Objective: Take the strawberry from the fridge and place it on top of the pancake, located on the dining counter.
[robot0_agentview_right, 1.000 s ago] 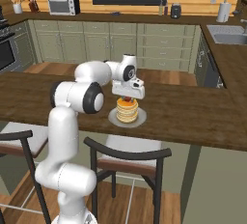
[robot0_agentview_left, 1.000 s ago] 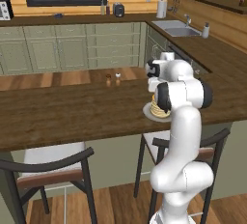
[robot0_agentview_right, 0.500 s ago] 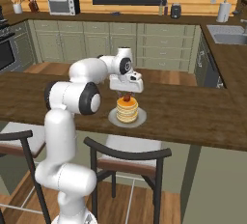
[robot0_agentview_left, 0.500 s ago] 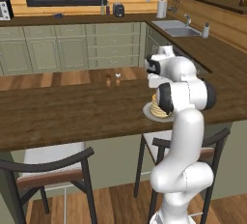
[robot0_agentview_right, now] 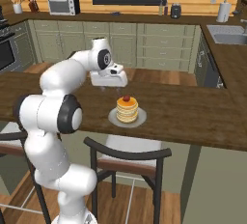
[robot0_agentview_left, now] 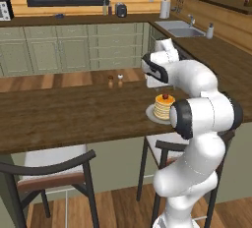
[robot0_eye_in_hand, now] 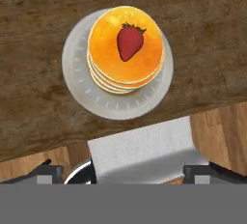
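I see the strawberry (robot0_eye_in_hand: 130, 40) lying on top of the pancake (robot0_eye_in_hand: 126, 49), plate (robot0_eye_in_hand: 91, 95) on the dining counter (robot0_eye_in_hand: 43, 35). Gripper (robot0_agentview_right: 109, 79) hangs above, fingers spread wide, holding nothing.

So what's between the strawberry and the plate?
The pancake stack: in the hand view the strawberry lies on its top, and the stack sits on the plate. Both base views agree.
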